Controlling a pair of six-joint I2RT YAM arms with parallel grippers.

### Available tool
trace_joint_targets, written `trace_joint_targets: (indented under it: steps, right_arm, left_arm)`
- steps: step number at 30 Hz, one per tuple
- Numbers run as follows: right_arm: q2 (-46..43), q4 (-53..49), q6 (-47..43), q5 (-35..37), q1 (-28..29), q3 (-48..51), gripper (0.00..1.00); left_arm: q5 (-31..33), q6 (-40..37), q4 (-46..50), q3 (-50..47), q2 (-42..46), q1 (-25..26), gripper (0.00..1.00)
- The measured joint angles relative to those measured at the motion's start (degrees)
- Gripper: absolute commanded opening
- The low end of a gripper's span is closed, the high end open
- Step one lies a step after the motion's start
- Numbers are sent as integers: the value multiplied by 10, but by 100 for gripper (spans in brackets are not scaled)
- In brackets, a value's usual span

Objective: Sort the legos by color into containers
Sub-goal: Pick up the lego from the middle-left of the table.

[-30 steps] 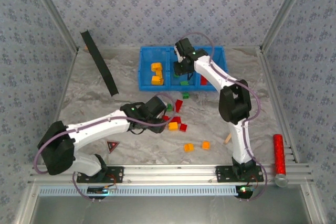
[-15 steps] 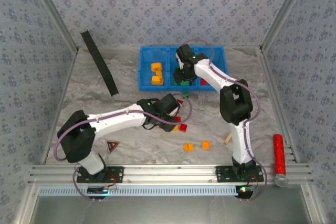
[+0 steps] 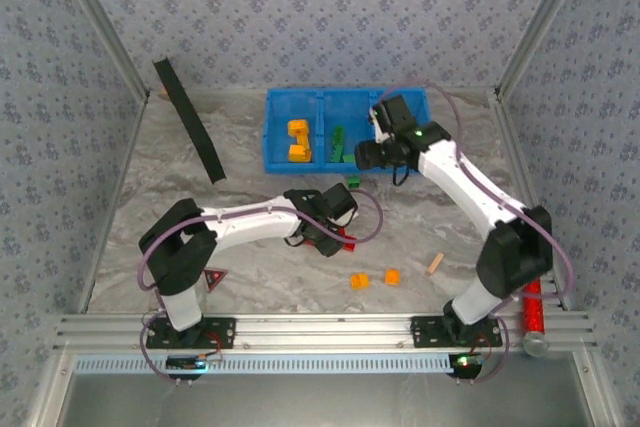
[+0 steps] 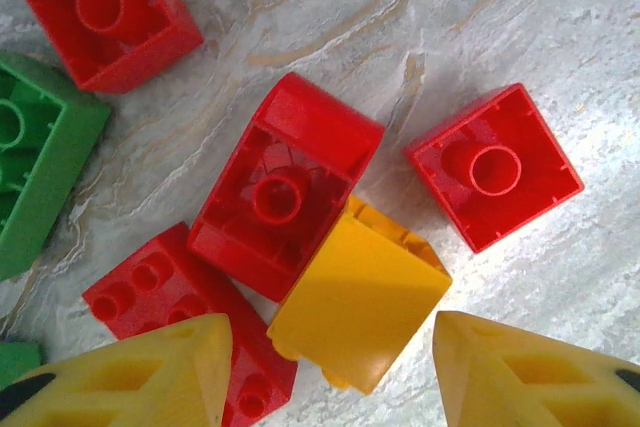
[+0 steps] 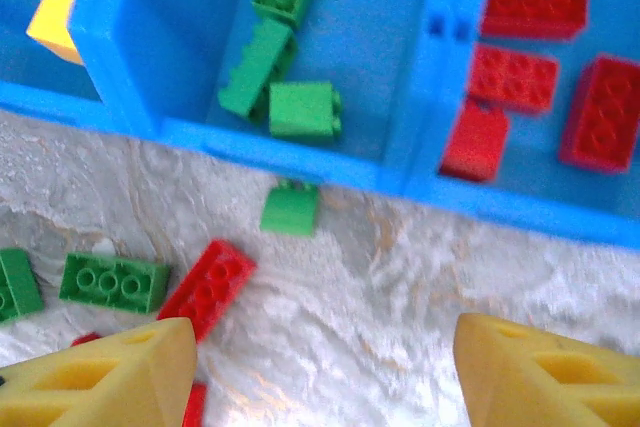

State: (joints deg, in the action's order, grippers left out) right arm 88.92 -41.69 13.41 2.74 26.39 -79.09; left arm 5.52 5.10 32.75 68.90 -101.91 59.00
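R fingers (image 5: 110, 372) pulled back off blue tray (image 5: 230, 137), spread, empty; L fingers (image 4: 130, 372) now spread astride yellow lego (image 4: 360, 302).

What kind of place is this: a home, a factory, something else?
Probably a robot lab test cell. The left arm and right arm are bolted to a metal rail at the table edge, patterned backdrop walls enclose it, and toy bricks lie near a blue tray.

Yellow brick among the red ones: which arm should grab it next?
Left. The left gripper hangs right above the yellow brick, jaws open to either side; the right gripper is away by the front wall of the blue tray.
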Motion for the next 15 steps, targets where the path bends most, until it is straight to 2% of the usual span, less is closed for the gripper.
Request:
trace_joint_targets:
  steps: [9, 13, 15]
  right_arm:
    - [-178, -17, 70, 0, -7, 188, 76]
    - [-244, -27, 99, 0, -16, 236, 76]
    - [-259, -31, 111, 0, -19, 253, 76]
  left_arm:
    - [-30, -6, 0, 10, -36, 0, 54]
    - [-48, 0, 0, 9, -36, 0, 49]
    - [-56, 5, 0, 6, -36, 1, 42]
